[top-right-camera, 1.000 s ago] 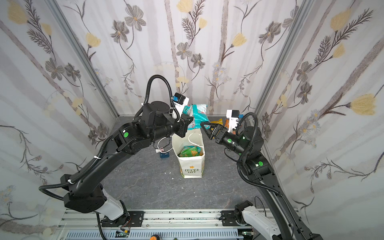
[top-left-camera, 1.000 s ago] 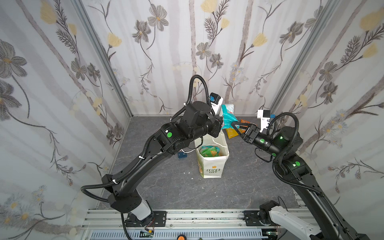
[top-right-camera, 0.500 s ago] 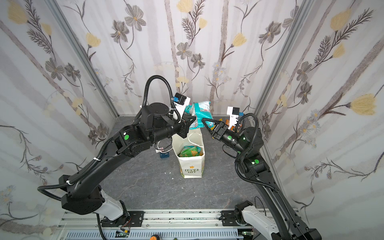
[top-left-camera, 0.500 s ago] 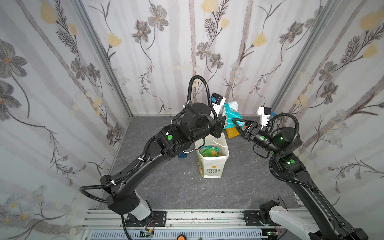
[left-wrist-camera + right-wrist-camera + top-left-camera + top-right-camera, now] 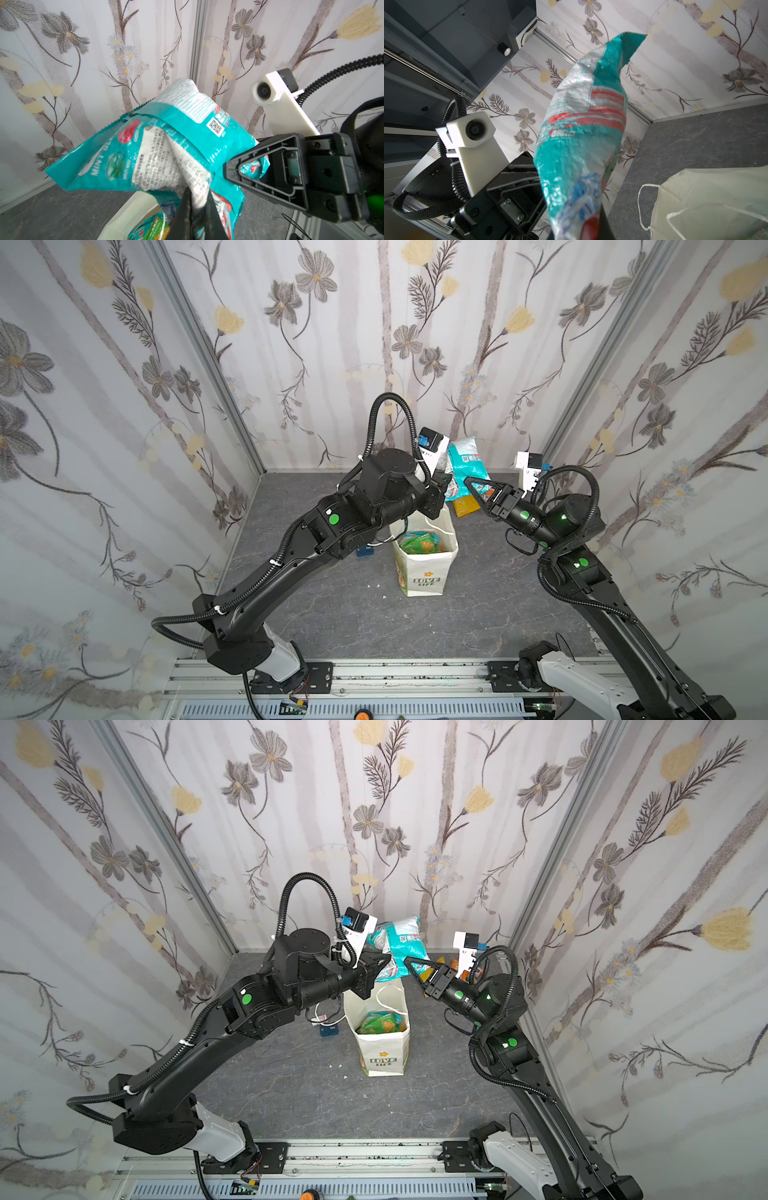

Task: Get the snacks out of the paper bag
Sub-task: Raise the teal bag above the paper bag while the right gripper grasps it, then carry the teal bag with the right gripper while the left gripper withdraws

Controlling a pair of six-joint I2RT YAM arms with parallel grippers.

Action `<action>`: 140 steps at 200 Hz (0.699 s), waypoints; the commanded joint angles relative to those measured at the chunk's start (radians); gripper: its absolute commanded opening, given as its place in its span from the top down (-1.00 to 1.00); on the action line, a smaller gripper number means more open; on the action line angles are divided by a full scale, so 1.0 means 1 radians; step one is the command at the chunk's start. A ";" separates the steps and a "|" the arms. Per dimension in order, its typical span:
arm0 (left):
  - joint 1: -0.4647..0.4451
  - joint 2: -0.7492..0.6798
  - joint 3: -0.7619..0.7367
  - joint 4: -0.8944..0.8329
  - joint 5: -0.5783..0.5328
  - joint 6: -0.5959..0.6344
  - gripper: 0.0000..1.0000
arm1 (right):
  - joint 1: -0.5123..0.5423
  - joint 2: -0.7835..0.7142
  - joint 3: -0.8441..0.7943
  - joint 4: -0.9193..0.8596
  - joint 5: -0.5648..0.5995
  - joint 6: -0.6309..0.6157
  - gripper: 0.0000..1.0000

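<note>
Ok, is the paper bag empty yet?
No, in a top view a green packet lies inside the open paper bag.

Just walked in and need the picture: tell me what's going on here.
The left pincer and the right pincer are both shut on one teal packet, held up over the paper bag, as in a handover. A green packet lies inside the bag; a yellow packet lies on the floor behind it.
</note>
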 commanded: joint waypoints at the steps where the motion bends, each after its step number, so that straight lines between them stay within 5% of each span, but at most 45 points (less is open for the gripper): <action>1: -0.002 -0.018 -0.013 0.075 0.012 -0.005 0.59 | -0.001 0.002 0.014 0.024 0.017 -0.024 0.95; 73: -0.002 -0.115 -0.104 0.081 -0.014 0.021 -0.39 | -0.103 0.072 0.079 0.001 -0.061 -0.069 1.00; 140: -0.002 -0.272 -0.307 0.072 -0.035 0.078 -0.94 | -0.307 0.226 0.080 0.024 -0.209 -0.101 1.00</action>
